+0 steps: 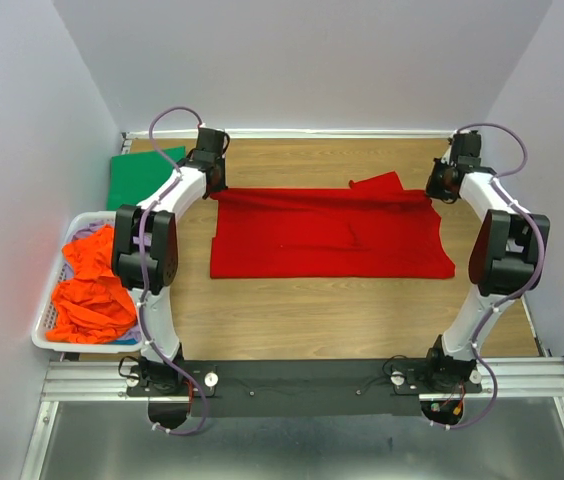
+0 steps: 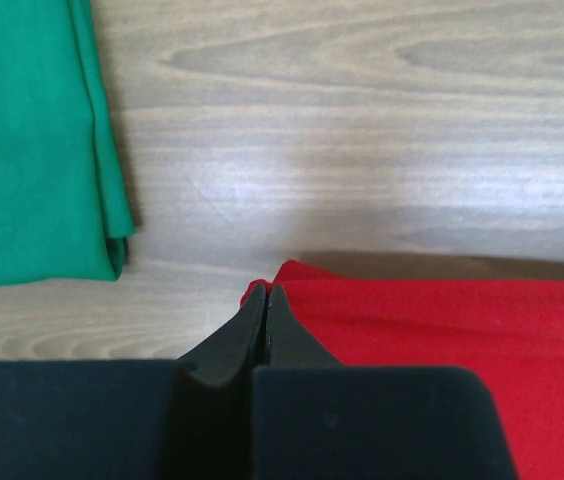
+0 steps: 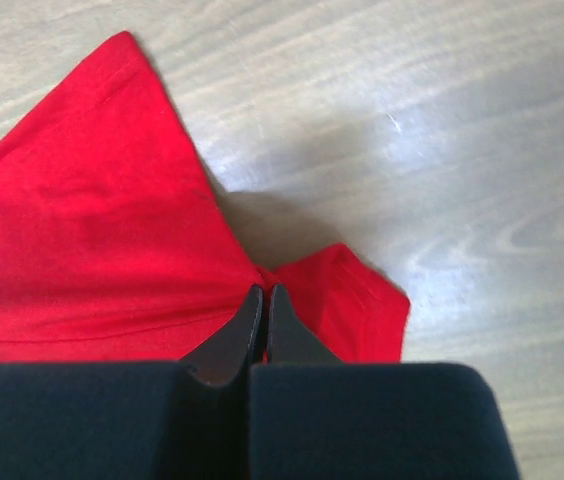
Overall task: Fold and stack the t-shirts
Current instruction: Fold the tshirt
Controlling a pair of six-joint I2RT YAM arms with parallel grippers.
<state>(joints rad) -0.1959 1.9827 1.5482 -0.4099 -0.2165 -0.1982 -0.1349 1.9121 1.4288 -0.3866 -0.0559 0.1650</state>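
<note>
Found the red t-shirt [image 1: 332,235] spread flat across the middle of the table [image 1: 312,320], long axis running left to right, square to both arms. Caught the left gripper [image 2: 267,292] pressed tight together on the far left corner, a sliver of red nipped between the tips. Caught the right gripper [image 3: 265,290] clamped the same way on the far right edge, cloth puckering in toward the tips and a sleeve flap jutting out just beyond. Had each arm on its own end, then, neither one nearer than the other.

Read the key relation like so: most of the cloth lying nearward of both pinches, toward the arm bases, with the near hem parallel to the line between the grippers. Judged a far-edge-over-near-edge fold the likely call, both ends carried level to keep that long axis straight.

Looked bright, matte, soft, mostly smooth, with a few shallow creases mid-panel. Spotted a green t-shirt [image 1: 142,172] lying flat at the far left corner, well apart, and orange t-shirts [image 1: 92,285] heaped in the white basket [image 1: 44,335] off the left side.
</note>
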